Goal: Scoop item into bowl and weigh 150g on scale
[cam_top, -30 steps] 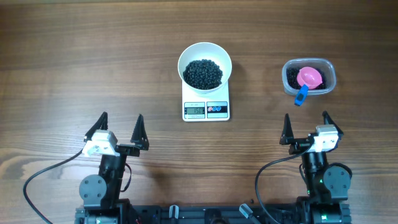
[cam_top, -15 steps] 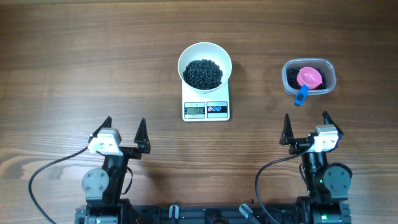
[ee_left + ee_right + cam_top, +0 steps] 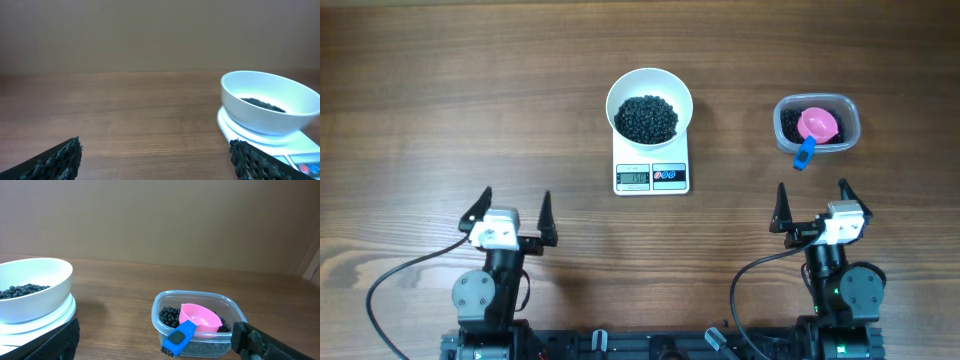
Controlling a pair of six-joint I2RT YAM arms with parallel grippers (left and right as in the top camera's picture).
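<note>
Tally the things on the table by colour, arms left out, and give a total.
White: 2, the bowl and the scale
Clear: 1, the tub
Pink with a blue handle: 1, the scoop
Black: 2, beads in the bowl and beads in the tub
Total: 6

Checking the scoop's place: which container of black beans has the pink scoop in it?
The clear plastic tub on the right: the pink scoop lies in it. The white bowl on the scale holds only beans.
</note>
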